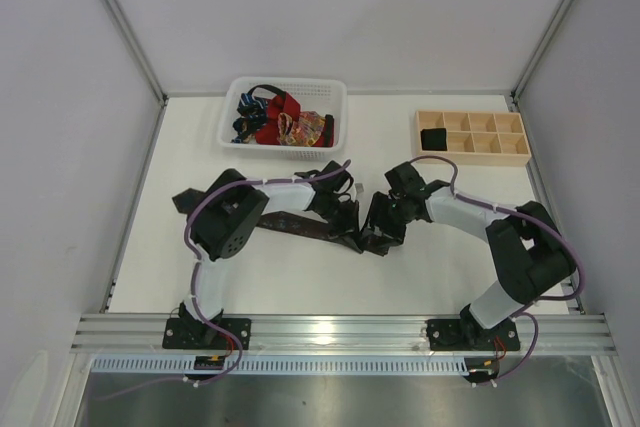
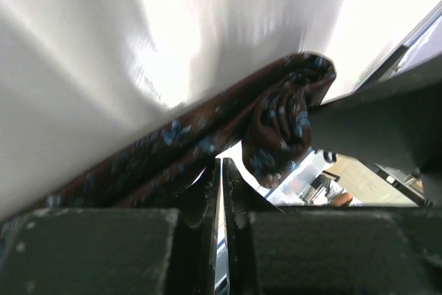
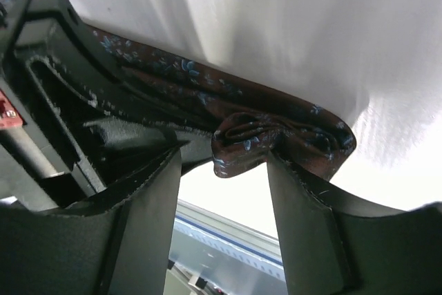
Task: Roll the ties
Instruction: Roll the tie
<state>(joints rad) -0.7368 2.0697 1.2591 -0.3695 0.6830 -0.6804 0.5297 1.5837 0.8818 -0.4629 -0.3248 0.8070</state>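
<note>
My dark brown patterned tie (image 1: 308,229) lies across the middle of the worktop (image 1: 300,282). Its long axis runs roughly 9 to 4 o'clock, with the rolled end pointing toward 4. My left claw (image 2: 219,169) is shut on nothing just beside the roll. My right claw (image 3: 222,158) stands apart, straddling the roll.
</note>
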